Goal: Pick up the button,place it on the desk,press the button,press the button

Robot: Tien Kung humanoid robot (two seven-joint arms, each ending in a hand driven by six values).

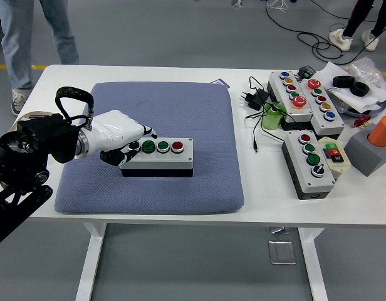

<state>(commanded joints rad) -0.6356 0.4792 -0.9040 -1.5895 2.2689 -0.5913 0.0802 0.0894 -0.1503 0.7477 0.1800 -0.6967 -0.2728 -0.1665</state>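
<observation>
A white button box (174, 160) with a black selector knob, two green buttons and a red button lies on a blue-grey pad (180, 106) at the table's middle left. My left hand (138, 142), white with black joints, is moving at the box's left end. Its fingers are curled, and one fingertip (153, 135) lies over the knob and the first green button (148, 147). I cannot tell if it touches either one. The hand holds nothing. My right arm is out of view.
More button boxes (309, 163) (291, 91) (323, 99) lie at the right, with a black plug and cable (255, 97), a green cup (272, 118), a tape roll (350, 84) and an orange cylinder on a grey block (376, 145). A person's legs (30, 31) stand beyond the far left corner.
</observation>
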